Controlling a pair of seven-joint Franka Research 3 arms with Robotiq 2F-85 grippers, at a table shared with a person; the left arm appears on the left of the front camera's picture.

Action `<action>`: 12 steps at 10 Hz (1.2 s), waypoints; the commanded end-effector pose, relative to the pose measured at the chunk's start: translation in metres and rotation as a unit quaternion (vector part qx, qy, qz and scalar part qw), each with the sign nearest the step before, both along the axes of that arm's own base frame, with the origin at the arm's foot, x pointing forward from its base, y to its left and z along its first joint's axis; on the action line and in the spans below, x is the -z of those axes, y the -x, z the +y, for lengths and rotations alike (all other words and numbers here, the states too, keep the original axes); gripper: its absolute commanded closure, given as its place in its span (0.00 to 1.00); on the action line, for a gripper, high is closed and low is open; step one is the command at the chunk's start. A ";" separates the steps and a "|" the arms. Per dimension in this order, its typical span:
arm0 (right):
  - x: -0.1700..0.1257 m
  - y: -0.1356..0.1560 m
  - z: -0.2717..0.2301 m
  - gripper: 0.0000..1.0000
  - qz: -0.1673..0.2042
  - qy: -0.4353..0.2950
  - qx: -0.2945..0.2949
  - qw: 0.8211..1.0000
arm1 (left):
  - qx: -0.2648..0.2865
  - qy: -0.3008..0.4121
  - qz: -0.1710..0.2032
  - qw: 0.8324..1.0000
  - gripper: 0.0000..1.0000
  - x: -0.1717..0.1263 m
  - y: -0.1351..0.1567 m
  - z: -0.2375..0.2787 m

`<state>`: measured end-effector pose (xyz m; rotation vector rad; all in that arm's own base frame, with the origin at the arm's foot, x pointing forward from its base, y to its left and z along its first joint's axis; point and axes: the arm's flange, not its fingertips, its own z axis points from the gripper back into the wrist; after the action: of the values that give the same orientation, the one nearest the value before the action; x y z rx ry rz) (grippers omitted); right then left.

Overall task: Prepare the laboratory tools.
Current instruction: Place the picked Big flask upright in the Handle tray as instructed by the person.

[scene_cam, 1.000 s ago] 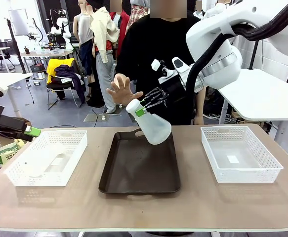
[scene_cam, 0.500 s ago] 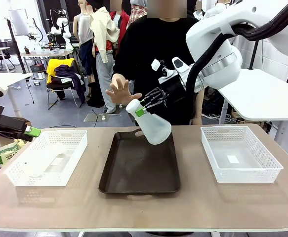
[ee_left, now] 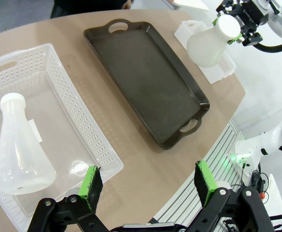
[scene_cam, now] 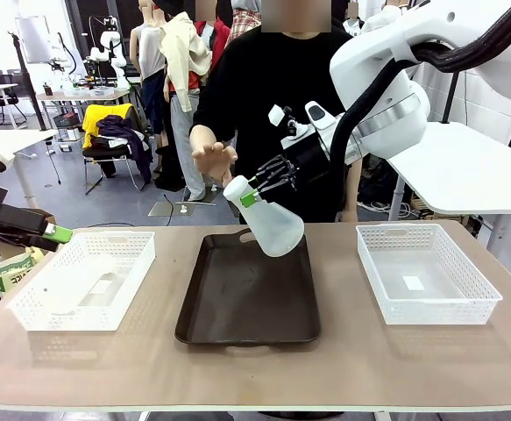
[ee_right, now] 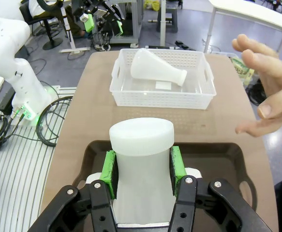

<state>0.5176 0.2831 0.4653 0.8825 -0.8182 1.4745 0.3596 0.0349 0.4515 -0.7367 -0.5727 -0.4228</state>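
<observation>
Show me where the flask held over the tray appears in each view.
Front view: flask at centre, tilted above the dark tray.
Left wrist view: flask at upper right, beyond the tray.
Right wrist view: flask at bottom centre, between the right gripper's fingers, tray beneath.
Shared landmark: the dark tray.

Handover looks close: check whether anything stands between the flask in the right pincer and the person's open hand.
Nothing visible does. The right pincer grips the flask by its neck above the tray; the hand is open beyond it, only air between.
</observation>
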 end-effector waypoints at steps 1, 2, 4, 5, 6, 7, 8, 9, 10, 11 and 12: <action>0.001 0.004 -0.002 1.00 -0.002 -0.005 -0.002 1.000 | 0.007 0.010 -0.012 1.000 0.00 0.003 -0.001 0.001; 0.001 0.004 -0.002 1.00 -0.002 -0.005 -0.002 1.000 | 0.007 0.010 -0.012 1.000 0.00 0.003 -0.001 0.001; 0.001 0.004 -0.002 1.00 -0.002 -0.005 -0.002 1.000 | 0.007 0.010 -0.012 1.000 0.00 0.003 -0.001 0.001; 0.001 0.004 -0.002 1.00 -0.002 -0.005 -0.002 1.000 | 0.007 0.010 -0.012 1.000 0.00 0.003 -0.001 0.001; 0.001 0.004 -0.002 1.00 -0.002 -0.005 -0.002 1.000 | 0.007 0.010 -0.012 1.000 0.00 0.003 -0.001 0.001; 0.001 0.004 -0.002 1.00 -0.002 -0.005 -0.002 1.000 | 0.007 0.010 -0.012 1.000 0.00 0.003 -0.001 0.001; 0.001 0.004 -0.002 1.00 -0.002 -0.005 -0.002 1.000 | 0.007 0.010 -0.012 1.000 0.00 0.003 -0.001 0.001; 0.001 0.004 -0.002 1.00 -0.002 -0.005 -0.002 1.000 | 0.007 0.010 -0.012 1.000 0.00 0.003 -0.001 0.001; 0.001 0.004 -0.002 1.00 -0.002 -0.005 -0.002 1.000 | 0.007 0.010 -0.012 1.000 0.00 0.003 -0.001 0.001; 0.001 0.004 -0.002 1.00 -0.002 -0.005 -0.002 1.000 | 0.007 0.010 -0.012 1.000 0.00 0.003 -0.001 0.001; 0.001 0.004 -0.002 1.00 -0.002 -0.005 -0.002 1.000 | 0.007 0.010 -0.012 1.000 0.00 0.003 -0.001 0.001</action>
<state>0.5176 0.2832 0.4653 0.8825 -0.8182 1.4745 0.3596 0.0349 0.4515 -0.7368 -0.5727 -0.4230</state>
